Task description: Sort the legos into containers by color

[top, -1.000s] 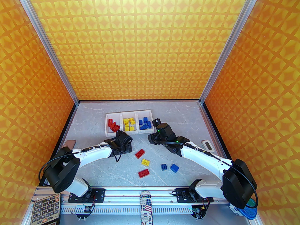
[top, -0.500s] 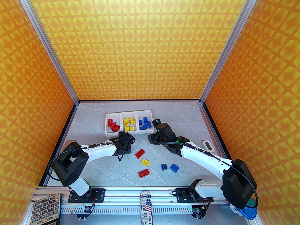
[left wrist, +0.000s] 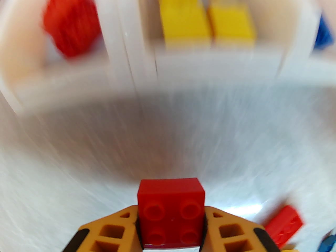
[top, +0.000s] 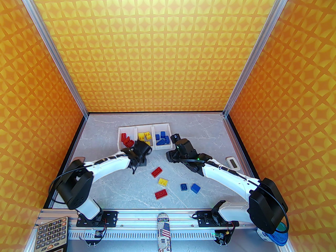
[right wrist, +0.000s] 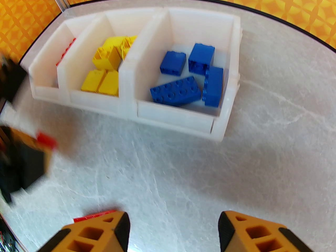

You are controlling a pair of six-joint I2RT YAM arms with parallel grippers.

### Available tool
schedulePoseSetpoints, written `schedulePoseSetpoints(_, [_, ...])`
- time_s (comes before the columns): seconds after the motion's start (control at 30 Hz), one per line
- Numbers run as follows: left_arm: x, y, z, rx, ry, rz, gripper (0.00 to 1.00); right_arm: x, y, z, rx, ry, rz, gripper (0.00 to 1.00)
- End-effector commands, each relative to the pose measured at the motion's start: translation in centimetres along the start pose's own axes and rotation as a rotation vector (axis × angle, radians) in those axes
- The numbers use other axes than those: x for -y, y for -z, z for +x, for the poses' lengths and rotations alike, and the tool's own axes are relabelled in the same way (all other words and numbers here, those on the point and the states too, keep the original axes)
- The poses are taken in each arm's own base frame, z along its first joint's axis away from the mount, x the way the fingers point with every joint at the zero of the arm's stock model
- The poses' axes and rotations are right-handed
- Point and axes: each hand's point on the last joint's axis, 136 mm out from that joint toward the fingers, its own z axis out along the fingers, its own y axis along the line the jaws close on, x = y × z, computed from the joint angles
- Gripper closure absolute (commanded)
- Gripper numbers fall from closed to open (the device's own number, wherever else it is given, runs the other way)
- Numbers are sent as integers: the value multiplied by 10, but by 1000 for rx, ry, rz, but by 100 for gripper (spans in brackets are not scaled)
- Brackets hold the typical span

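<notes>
My left gripper is shut on a red lego, studs facing the camera. In the top view the left gripper hangs at the front edge of the containers, three joined white bins with red, yellow and blue legos sorted inside. The bins' front wall is blurred close ahead. My right gripper is open with nothing in it, in front of the blue bin. Loose on the table lie a red lego, a yellow one, another red and two blue ones.
A white device lies by the right wall and a tan tag by the left wall. At the near rail sit a calculator, a patterned tube and a blue-lidded cup.
The left gripper closed on the red lego and carried it up and away toward the bins. The right arm has barely moved.
</notes>
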Motion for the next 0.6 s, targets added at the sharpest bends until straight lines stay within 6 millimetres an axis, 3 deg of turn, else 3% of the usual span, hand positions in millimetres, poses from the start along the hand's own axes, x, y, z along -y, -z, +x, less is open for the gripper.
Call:
schedulePoseSetpoints(0.0, [-24, 24, -42, 70, -39, -38, 66, 2, 5, 0, 21, -14, 1, 40])
schedulePoseSetpoints(0.1, [-37, 24, -70, 105, -39, -45, 65, -1, 8, 4, 29, -28, -29, 40])
schedulePoseSetpoints(0.23, [-48, 10, -99, 135, -60, -66, 65, -5, 12, 6, 38, -36, -57, 40])
schedulePoseSetpoints(0.47, [-63, -34, -142, 124, -33, -60, 66, -8, 19, 10, 47, -49, -88, 40])
schedulePoseSetpoints(0.57, [-60, -53, -158, 108, -32, -45, 64, -7, 21, 12, 49, -54, -91, 40])
